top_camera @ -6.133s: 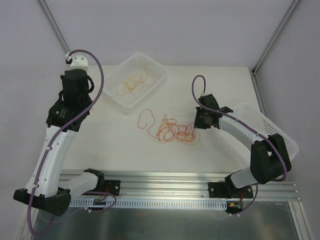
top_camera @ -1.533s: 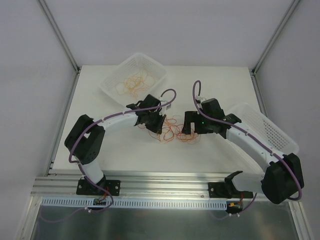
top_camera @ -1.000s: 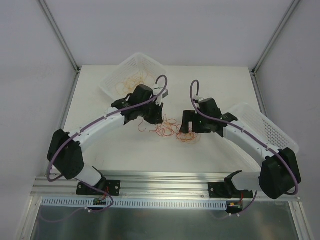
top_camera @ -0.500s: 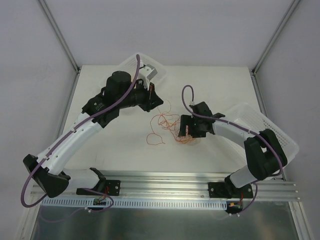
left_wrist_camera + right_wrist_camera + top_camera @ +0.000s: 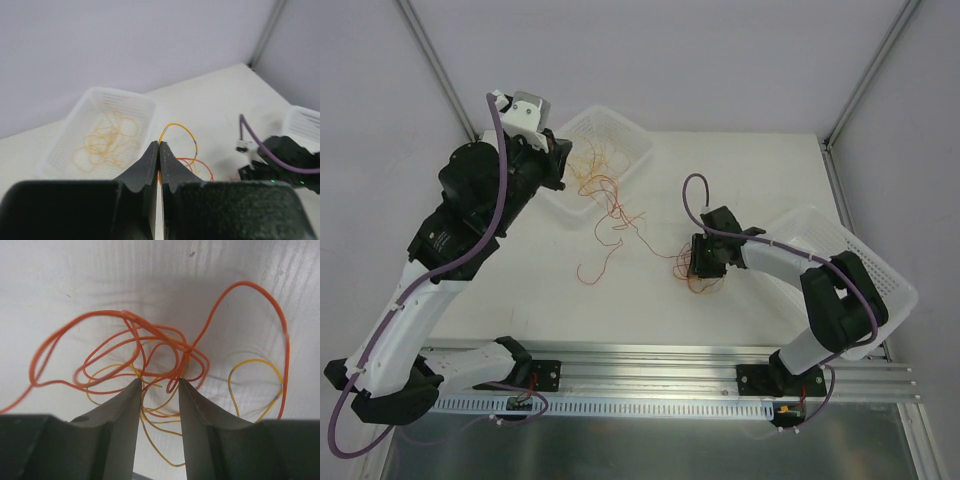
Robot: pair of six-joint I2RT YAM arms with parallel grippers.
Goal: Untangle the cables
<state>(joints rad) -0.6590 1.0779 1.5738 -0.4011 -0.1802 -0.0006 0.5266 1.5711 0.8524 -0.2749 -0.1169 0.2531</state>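
- The cables [image 5: 620, 214] are drawn out into a long, loose line across the white table [image 5: 520, 290]. The line runs aslant from the far left, by the basket [image 5: 642, 140], to the near right.
- The far-left end rises off the table to the left claw [image 5: 560, 165], which is held high. One loose tail curls down toward the near edge.
- The left claw's fingers [image 5: 150, 160] are pressed together on a single yellow-orange strand. It arcs up and over just past the tips.
- The near-right end is a small tangle under the right claw [image 5: 698, 258], low on the table.
- In the right wrist view, the right claw [image 5: 157, 385] stands with its fingers apart. Several strands lie in the gap and none is clamped.
- From above, the arm hides most of that tangle. The strands there are too fine to count.
- Up close the cables [image 5: 184, 347] are thin, glossy wire. Orange-red loops overlap and cross at one knot, with paler yellow strands beneath.
- More orange loops lie in the basket [image 5: 117, 91], apart from the stretched line.
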